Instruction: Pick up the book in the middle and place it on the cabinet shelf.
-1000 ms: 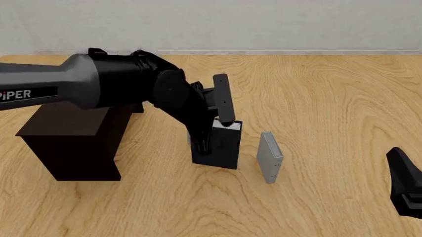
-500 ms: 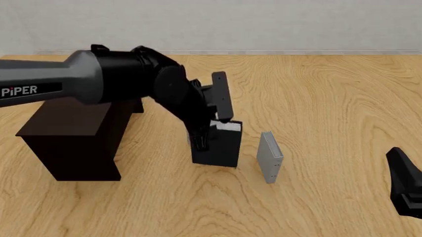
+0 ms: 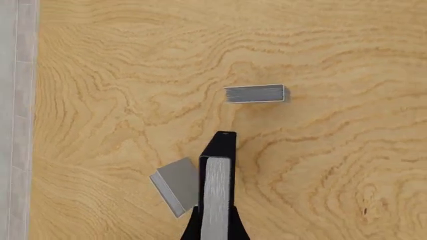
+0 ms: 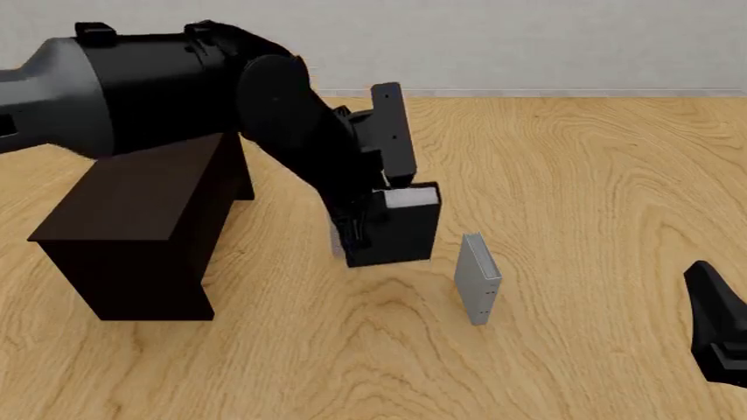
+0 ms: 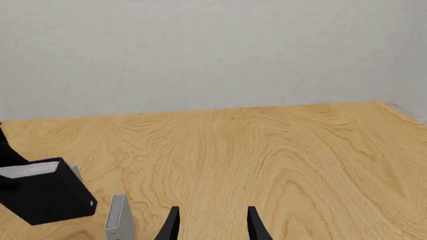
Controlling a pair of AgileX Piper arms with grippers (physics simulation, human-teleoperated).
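Note:
The thick black book (image 4: 405, 234) with white page edges is off the table and tilted, held in my left gripper (image 4: 367, 219), which is shut on it. In the left wrist view the book (image 3: 217, 192) sits between the two fingers, page edges facing the camera. The dark brown cabinet (image 4: 129, 223) stands to the left of the book, its flat top bare. My right gripper (image 4: 718, 328) hangs low at the right edge; in the right wrist view it (image 5: 212, 227) is open and empty, with the black book (image 5: 47, 197) off to one side.
A light-grey book (image 4: 478, 278) stands upright to the right of the black book, and shows in the wrist views (image 3: 255, 93) (image 5: 118, 219). A second light-grey book (image 3: 175, 186) lies under and behind the held book, mostly hidden in the front view. A wall bounds the table's far edge.
My left arm has risen and lifted the black book off the table, tilting it. The grey books and the right gripper have not moved.

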